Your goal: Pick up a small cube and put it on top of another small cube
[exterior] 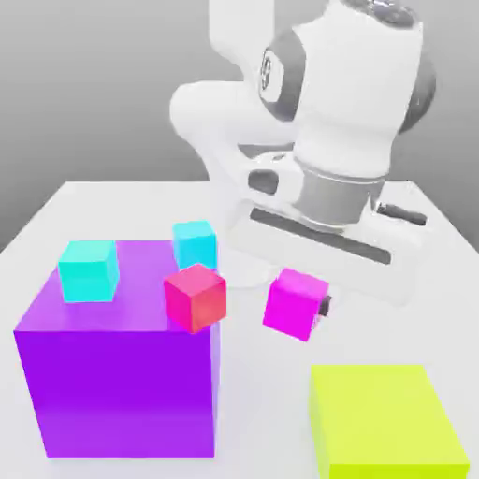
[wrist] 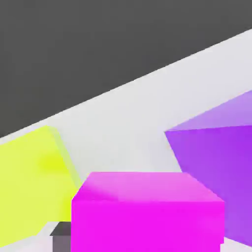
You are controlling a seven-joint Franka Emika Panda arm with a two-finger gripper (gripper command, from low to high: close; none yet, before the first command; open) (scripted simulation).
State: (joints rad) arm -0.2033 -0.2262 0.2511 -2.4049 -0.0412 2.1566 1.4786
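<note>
Nearest to you in the exterior view, at five o'clock, is the yellow-green block (exterior: 379, 412). At eight o'clock you have the purple block (exterior: 117, 393); the hot-pink cube (exterior: 195, 297) and two cyan cubes (exterior: 89, 271) are by its upper part. Right of the center, toward four o'clock, your magenta cube (exterior: 296, 304) is tilted, above the tabletop (exterior: 267, 412), and the fingers (exterior: 301, 305) are clamped on it. Behind, toward one o'clock, you see the white arm (exterior: 346, 103).
</note>
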